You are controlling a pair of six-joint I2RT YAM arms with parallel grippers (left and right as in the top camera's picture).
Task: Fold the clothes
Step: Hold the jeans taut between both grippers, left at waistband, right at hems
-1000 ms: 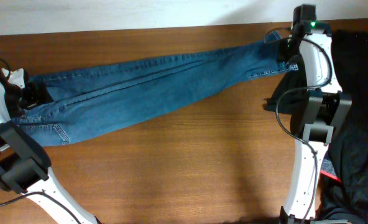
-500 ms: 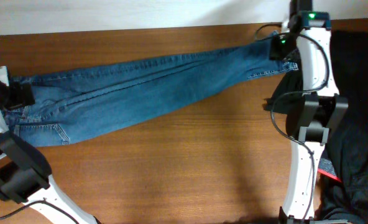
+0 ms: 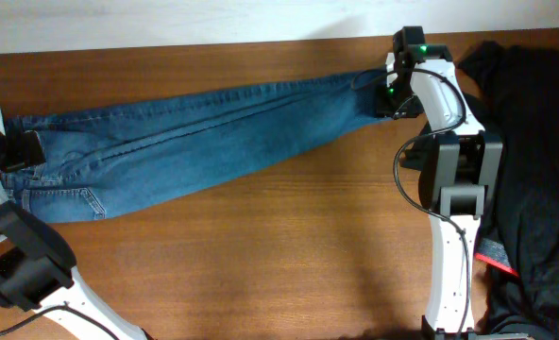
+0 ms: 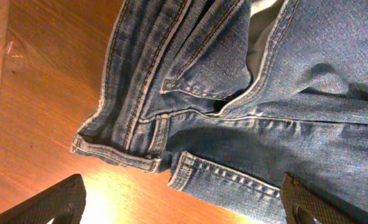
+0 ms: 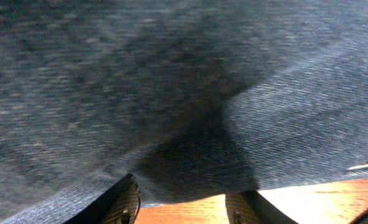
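**A:** Where do the jeans lie?

**B:** Stretched along the far edge of the table, with the waistband at the left edge and the cuffs toward the far right corner.

**A:** And the pincers?

**B:** The right gripper is half open by the denim at the cuff end. The left gripper is spread wide beside the waistband and holds nothing.

**A:** How should the fold go?

**B:** I'd carry the cuffs in a low arc toward the waistband and pin the waist so the legs don't skew.

**A:** Anything unclear?

**B:** The right arm hides the hems. I can't tell whether both legs will be caught.
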